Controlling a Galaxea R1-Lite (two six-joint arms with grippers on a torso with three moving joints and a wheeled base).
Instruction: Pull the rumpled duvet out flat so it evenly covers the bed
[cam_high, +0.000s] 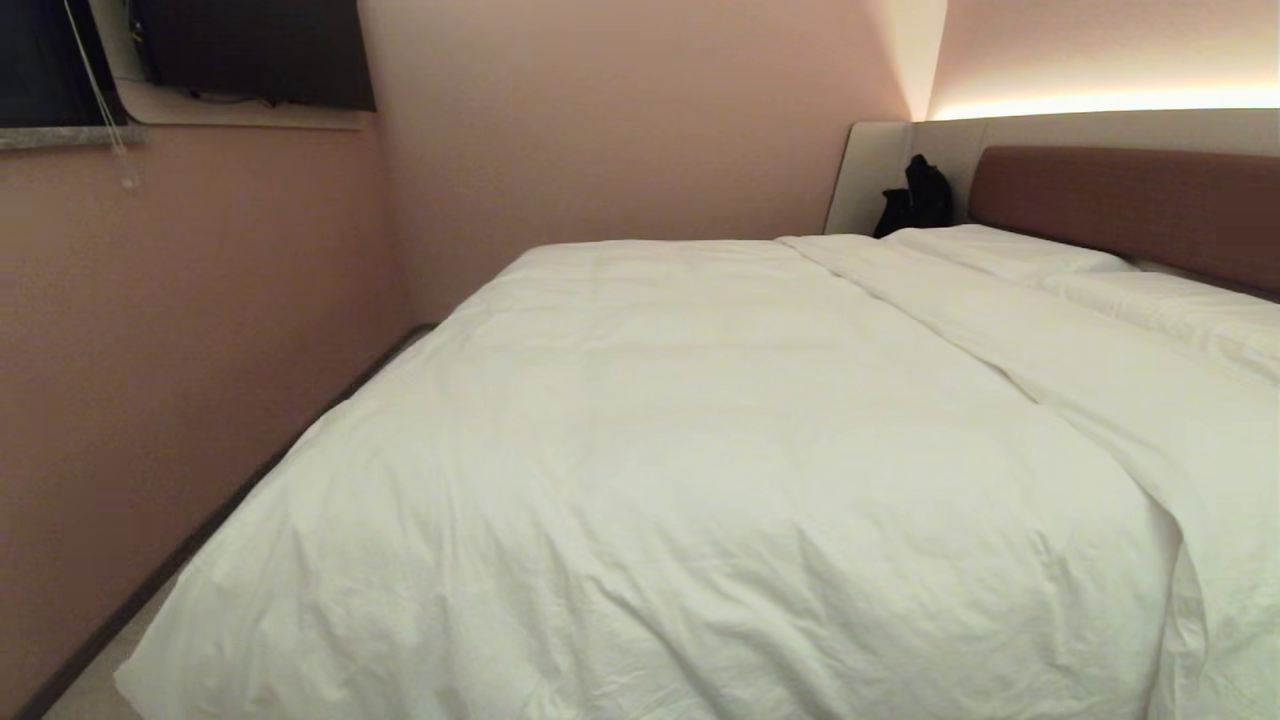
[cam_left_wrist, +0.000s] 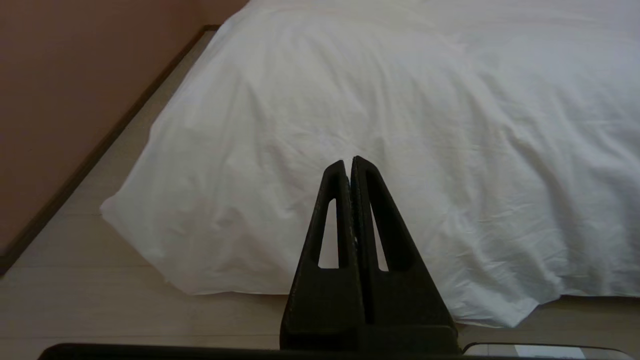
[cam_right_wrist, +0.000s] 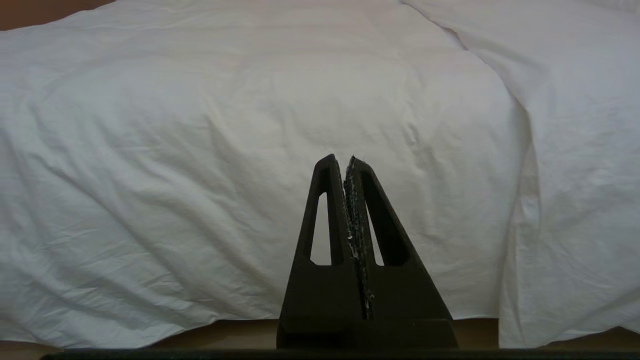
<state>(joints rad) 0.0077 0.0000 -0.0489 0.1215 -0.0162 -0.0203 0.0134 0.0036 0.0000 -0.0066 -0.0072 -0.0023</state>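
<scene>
Dim, warm room light. A glowing strip at one o'clock above the headboard washes the wall pink; soft shadows fill the duvet creases. Edges bow slightly.

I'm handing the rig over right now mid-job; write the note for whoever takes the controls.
Left gripper: shut, empty, short of the duvet's corner that hangs down to the floor by the wall.
Right gripper: shut, empty, facing the duvet's near edge, not touching it.
Neither arm shows in the head view.
Duvet lies spread over most of the bed, lightly creased; a long fold runs along the side nearest the pillows.
Done: most of the spreading, by the look of it.
Left: probably smooth that fold and even out the overhang.
</scene>
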